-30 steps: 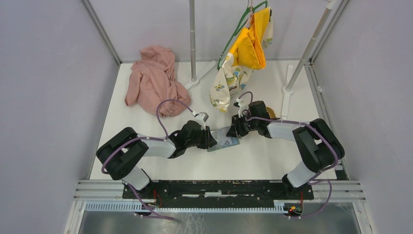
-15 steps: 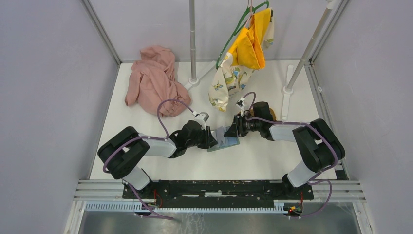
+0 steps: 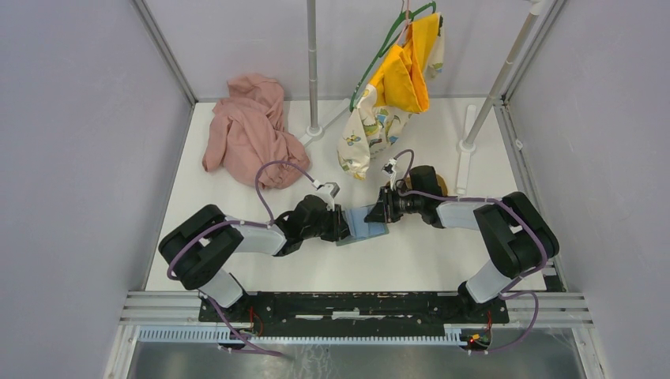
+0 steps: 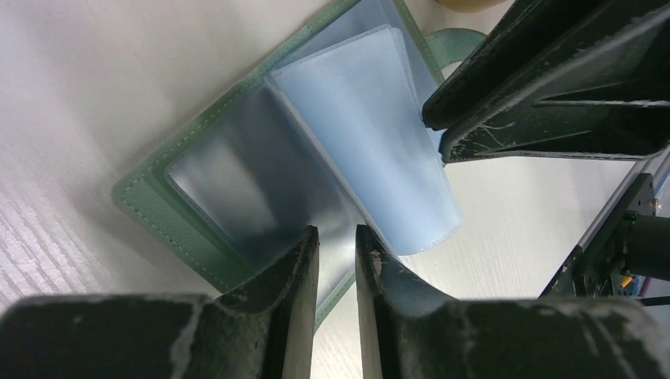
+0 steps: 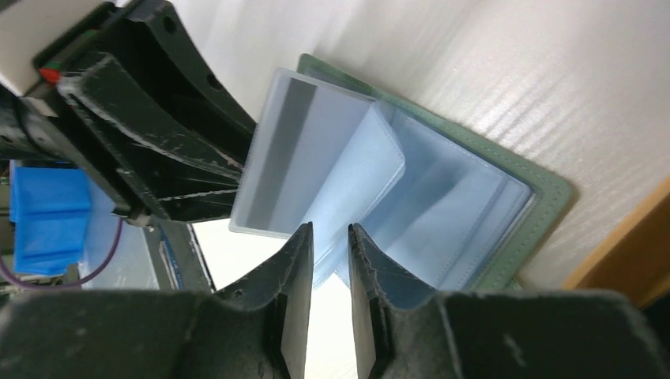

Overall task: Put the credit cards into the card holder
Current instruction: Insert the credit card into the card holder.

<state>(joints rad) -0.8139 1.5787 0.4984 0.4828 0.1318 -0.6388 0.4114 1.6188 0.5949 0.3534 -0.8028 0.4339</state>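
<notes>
We find the green card holder [image 3: 366, 226] lying open between both arms, long axis running gripper to gripper, our left gripper [image 4: 337, 238] narrowly open at its near edge and the right gripper [image 5: 329, 234] slightly open over a clear sleeve [image 5: 359, 170] from opposite.

White tbl [image 3: 411, 260], grey walls [image 3: 71, 158], pink cloth [image 3: 249, 134] nr metal pole [image 3: 313, 71], even light
</notes>
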